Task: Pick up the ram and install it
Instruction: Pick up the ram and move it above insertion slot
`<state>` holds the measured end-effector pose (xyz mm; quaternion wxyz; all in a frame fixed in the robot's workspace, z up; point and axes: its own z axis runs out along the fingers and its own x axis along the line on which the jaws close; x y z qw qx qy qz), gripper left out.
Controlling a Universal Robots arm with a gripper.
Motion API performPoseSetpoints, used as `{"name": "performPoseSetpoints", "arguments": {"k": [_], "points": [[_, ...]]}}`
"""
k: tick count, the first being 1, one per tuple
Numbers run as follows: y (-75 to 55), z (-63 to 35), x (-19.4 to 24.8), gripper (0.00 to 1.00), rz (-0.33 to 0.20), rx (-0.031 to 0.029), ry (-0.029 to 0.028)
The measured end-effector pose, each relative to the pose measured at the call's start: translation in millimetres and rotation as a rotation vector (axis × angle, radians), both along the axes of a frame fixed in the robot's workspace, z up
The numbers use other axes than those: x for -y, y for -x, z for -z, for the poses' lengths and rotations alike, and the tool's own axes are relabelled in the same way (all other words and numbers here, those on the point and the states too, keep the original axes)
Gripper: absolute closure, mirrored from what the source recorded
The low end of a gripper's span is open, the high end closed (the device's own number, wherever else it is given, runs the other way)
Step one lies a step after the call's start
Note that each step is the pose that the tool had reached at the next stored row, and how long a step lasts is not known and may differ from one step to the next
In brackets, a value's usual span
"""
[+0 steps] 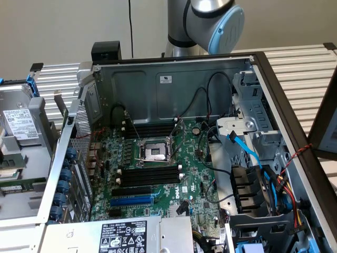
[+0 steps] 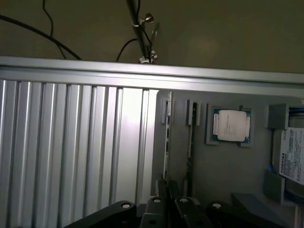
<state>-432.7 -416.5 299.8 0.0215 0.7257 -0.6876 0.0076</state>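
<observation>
Exterior view, from its left: a grey tray (image 1: 37, 113) sits beside the open computer case (image 1: 158, 89), and the arm (image 1: 210, 21) rises behind the case's back wall. Inside the case the motherboard (image 1: 158, 195) lies flat. Its black memory slots (image 1: 150, 175) flank the processor socket (image 1: 155, 153). Cables (image 1: 253, 158) crowd the side at the exterior view's right.

Wrist view: the ribbed table (image 2: 57, 142) adjoins the tray (image 2: 228, 175). The ram (image 2: 166, 137) is held on edge above a tray slot, with a second stick (image 2: 191, 137) just beside it and a processor chip (image 2: 231, 126) near. The gripper (image 2: 168, 190) is almost fully closed, pinching the ram's near end.
</observation>
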Motion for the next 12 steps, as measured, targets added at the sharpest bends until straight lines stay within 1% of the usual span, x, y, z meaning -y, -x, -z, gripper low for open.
{"name": "performPoseSetpoints", "arguments": {"k": [12], "points": [[-1.8,-54.5,0.4,0.87,0.004,0.0000,0.0001]]}}
